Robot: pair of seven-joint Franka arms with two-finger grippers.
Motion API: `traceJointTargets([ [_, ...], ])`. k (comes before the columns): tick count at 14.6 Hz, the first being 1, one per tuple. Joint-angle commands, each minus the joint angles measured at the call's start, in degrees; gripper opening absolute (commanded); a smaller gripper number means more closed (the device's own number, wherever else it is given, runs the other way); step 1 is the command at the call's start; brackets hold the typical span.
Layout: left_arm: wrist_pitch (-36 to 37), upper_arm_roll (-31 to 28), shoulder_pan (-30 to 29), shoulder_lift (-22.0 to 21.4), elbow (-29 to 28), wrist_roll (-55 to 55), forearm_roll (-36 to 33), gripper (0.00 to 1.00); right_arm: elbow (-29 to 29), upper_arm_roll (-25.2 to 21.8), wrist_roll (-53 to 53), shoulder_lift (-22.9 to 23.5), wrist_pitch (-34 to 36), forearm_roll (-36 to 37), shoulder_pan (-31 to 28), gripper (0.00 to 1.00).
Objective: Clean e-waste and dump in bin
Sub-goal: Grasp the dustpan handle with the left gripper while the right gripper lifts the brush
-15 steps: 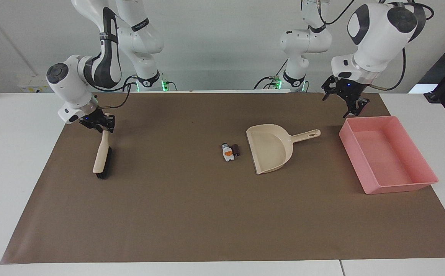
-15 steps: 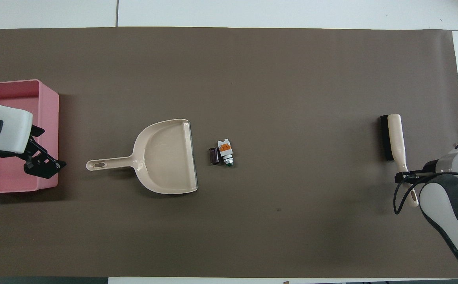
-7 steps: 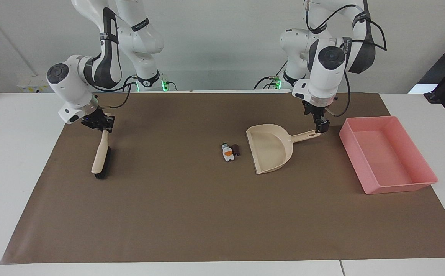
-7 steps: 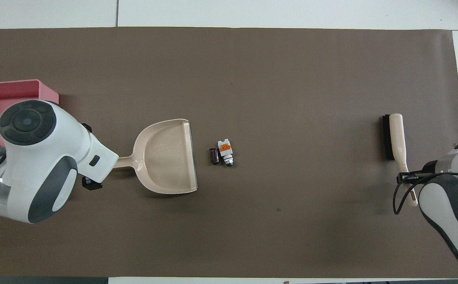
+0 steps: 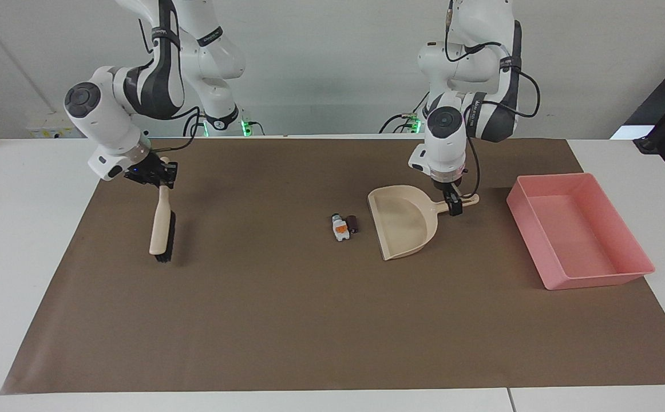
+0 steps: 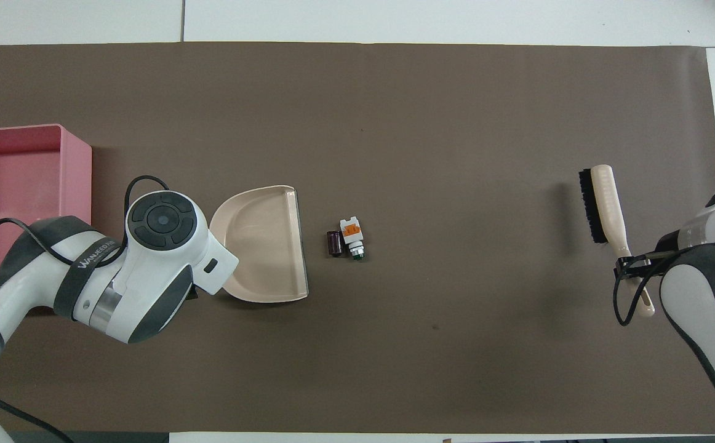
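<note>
**A:** Besides the right gripper [image 5: 158, 176] closing on the handle of the beige hand brush with black bristles [image 5: 162, 230], what has changed in the last second?

**B:** Two things. The brush, at the left of the facing view, has swung so it hangs steeper from the gripper, bristle end low over the brown paper mat [image 5: 287, 320]; I judge it lifted clear, though the gap under it is hard to read. And the left gripper [image 5: 454, 205] has come away from above the shallow pink plastic bin [image 5: 636, 273] at the right of that view and dropped onto the handle of the beige plastic dustpan [image 5: 404, 226] at centre right.

**A:** Is it gripping the handle?

**B:** I cannot tell. Its tips straddle the handle near the pan's shoulder, but the overhead view has the wrist covering that spot.

**A:** And the e-waste?

**B:** Untouched at frame centre: the small white block with orange and green patches [image 5: 340, 226] and the tiny dark cylinder [image 5: 353, 223], touching each other, just beside the dustpan's open lip and well apart from the bin.

**A:** So where does that leave the task?

**B:** Early, I'd say. Both tools are in reach; sweeping has not begun.

**A:** Arm poses?

**B:** The left gripper is canted over the handle; the right one points nearly straight down, brush trailing toward the viewer.
</note>
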State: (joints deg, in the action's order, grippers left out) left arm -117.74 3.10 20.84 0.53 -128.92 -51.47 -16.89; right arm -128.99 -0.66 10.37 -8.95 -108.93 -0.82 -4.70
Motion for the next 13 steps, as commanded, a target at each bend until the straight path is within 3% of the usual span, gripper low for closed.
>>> traceJointTargets([
  [1, -2.1, -0.7, 0.9, -0.9, -2.7, 2.3, -1.4, 0.96, 2.7, 0.5, -7.3, -0.4, 2.4, 0.2, 9.1, 0.0],
  [4, -2.6, -0.8, 1.7, -1.0, -3.2, 3.9, -1.6, 0.71, 3.0, 0.6, -18.0, -0.2, 1.4, 0.3, 20.2, 0.0],
  [7, -5.1, -0.8, 1.7, -0.7, -2.7, 5.1, -1.6, 0.42, 5.4, 0.6, -22.7, 3.9, 1.0, 0.3, 27.8, 0.0],
  [8, -5.1, -0.8, 1.6, -0.6, -2.2, 5.1, -1.7, 0.36, 6.3, 0.6, -25.9, 5.2, 0.5, 0.3, 30.3, 0.0],
  [9, -5.0, -0.8, 1.5, -0.6, -1.5, 5.1, -1.7, 0.23, 7.1, 0.6, -27.8, 6.4, 0.1, 0.3, 32.6, 0.0],
  [13, -4.9, -0.8, 1.3, -0.2, -0.3, 4.8, -1.7, 0.05, 8.0, 0.7, -35.6, 8.4, -3.3, 0.5, 37.7, 0.0],
])
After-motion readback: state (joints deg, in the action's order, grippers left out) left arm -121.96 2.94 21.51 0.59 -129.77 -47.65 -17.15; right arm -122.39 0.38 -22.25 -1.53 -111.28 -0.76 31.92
